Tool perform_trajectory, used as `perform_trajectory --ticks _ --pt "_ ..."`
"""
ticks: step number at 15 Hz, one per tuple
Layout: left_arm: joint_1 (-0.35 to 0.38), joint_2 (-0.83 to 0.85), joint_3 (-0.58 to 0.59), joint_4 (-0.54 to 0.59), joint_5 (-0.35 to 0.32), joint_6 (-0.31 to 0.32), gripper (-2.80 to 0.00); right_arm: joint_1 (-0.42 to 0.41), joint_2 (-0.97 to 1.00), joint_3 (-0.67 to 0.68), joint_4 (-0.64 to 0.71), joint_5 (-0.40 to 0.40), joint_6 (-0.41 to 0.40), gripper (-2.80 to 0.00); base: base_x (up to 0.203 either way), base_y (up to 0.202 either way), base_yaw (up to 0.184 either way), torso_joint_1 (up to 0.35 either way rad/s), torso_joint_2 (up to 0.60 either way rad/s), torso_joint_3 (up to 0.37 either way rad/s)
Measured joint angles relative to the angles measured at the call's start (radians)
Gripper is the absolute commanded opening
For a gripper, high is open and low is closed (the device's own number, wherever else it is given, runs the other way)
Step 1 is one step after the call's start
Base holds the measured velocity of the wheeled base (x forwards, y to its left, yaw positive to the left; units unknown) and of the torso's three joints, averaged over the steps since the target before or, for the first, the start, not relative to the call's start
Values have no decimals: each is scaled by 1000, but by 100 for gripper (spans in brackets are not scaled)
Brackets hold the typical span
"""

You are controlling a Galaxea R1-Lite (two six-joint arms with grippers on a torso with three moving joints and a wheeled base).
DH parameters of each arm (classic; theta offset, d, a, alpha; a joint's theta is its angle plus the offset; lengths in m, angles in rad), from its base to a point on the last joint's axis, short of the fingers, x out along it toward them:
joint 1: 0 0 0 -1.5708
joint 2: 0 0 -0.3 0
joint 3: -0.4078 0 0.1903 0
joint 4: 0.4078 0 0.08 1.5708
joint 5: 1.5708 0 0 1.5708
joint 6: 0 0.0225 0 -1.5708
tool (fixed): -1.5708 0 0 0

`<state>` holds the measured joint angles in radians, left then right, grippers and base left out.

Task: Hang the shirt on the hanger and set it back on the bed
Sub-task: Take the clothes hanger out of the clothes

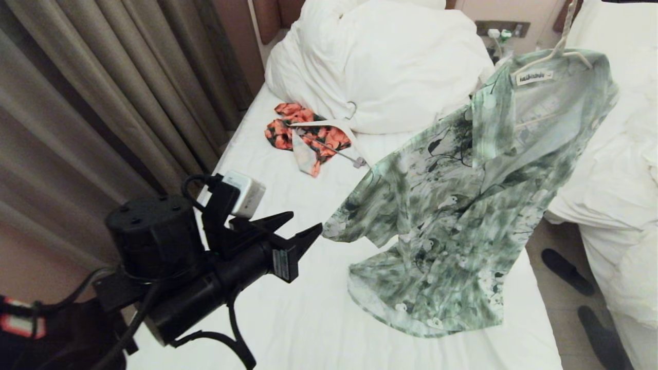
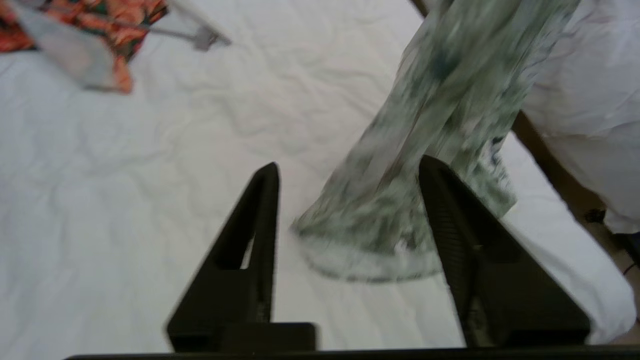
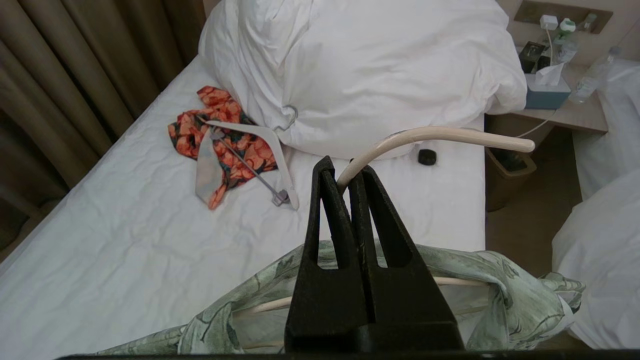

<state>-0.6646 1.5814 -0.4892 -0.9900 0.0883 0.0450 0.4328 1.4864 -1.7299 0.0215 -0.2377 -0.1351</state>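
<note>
The green-and-white shirt point(image 1: 462, 205) hangs on the cream wire hanger point(image 1: 558, 54) above the bed point(image 1: 288, 308), tilted, with its lower hem resting on the white sheet. My right gripper point(image 3: 345, 172) is shut on the hanger's curved hook point(image 3: 440, 135), and the shirt's collar point(image 3: 500, 270) drapes just below it. This gripper is outside the head view. My left gripper point(image 1: 306, 222) is open with nothing between its fingers. Its tips sit right beside the shirt's sleeve edge point(image 1: 334, 228). In the left wrist view the shirt's hem point(image 2: 380, 235) lies beyond the open gripper point(image 2: 348, 165).
An orange-red floral garment point(image 1: 303, 136) with a white flat hanger point(image 1: 334, 128) lies by the heap of pillows and duvet point(image 1: 390, 61). Curtains point(image 1: 103, 103) run along the left. At the right are the neighbouring bed point(image 1: 617, 180) and dark slippers point(image 1: 565, 270) in the floor gap.
</note>
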Motion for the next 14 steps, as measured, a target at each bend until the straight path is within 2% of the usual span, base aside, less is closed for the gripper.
perform_trajectory --ticks 4,7,9,11,14 --pt "101 -178 180 0 -2 -19 -280 3 26 -89 7 -9 -5 -280 0 0 0 0 0 0" --pt "162 -309 277 3 11 -26 -280 14 81 -192 10 -88 -42 -280 0 0 0 0 0 0" --pt "179 -386 319 13 40 -22 -280 17 109 -226 7 -133 -59 -280 0 0 0 0 0 0" --pt "185 -472 342 51 80 -12 -280 23 125 -239 -1 -142 -68 -280 0 0 0 0 0 0" --pt "187 -620 340 175 102 5 -280 41 152 -247 -90 -143 -111 -280 0 0 0 0 0 0"
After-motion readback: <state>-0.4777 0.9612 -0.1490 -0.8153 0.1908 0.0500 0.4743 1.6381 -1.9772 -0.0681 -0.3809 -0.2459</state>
